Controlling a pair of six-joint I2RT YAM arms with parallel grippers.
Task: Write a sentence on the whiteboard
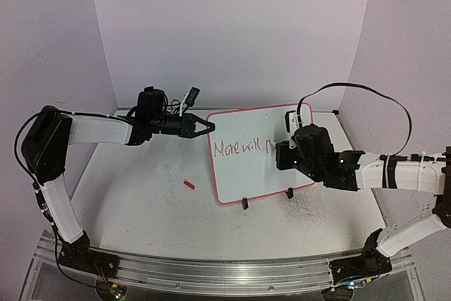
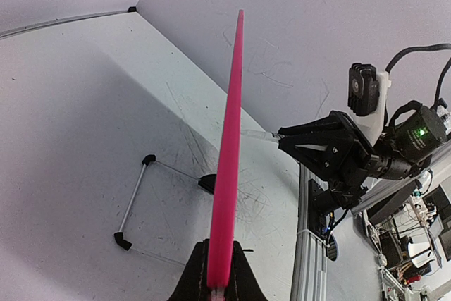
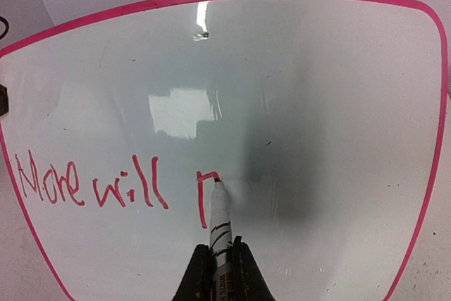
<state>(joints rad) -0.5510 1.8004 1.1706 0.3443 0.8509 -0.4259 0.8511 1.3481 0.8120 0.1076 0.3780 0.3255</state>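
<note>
Lilac walls close round a scuffed white table (image 1: 141, 202). On it, a little toward three o'clock from the middle, the whiteboard (image 1: 261, 170) stands propped on its long edge, leaning back on two black clip feet (image 1: 244, 203). The sentence (image 3: 91, 187) reads "More will" in thin red script a little above the middle of the board's face. At its three o'clock end are the first strokes of another letter.

The board looks thin, stiff and light, with a glossy face that fingers would slide on. My guess is that it would rock or skate backward under pen pressure. The pink rim is the sensible place to take it, well away from the wet lettering, which would smear at a touch.

The left gripper (image 1: 210, 126) has hold of exactly that. Its jaws are closed tight on the rim at the board's eleven o'clock corner, and the left wrist view shows the board's edge pinched between them.

The right gripper (image 3: 220, 259), at the board's three o'clock side, is closed round the barrel of a marker (image 3: 220, 216). The marker's tip sits on the unfinished letter. That smooth, slim barrel could twist in the grip if pressed hard.

A small red cap (image 1: 188, 185) lies on the table at nine o'clock from the board's lower corner.
</note>
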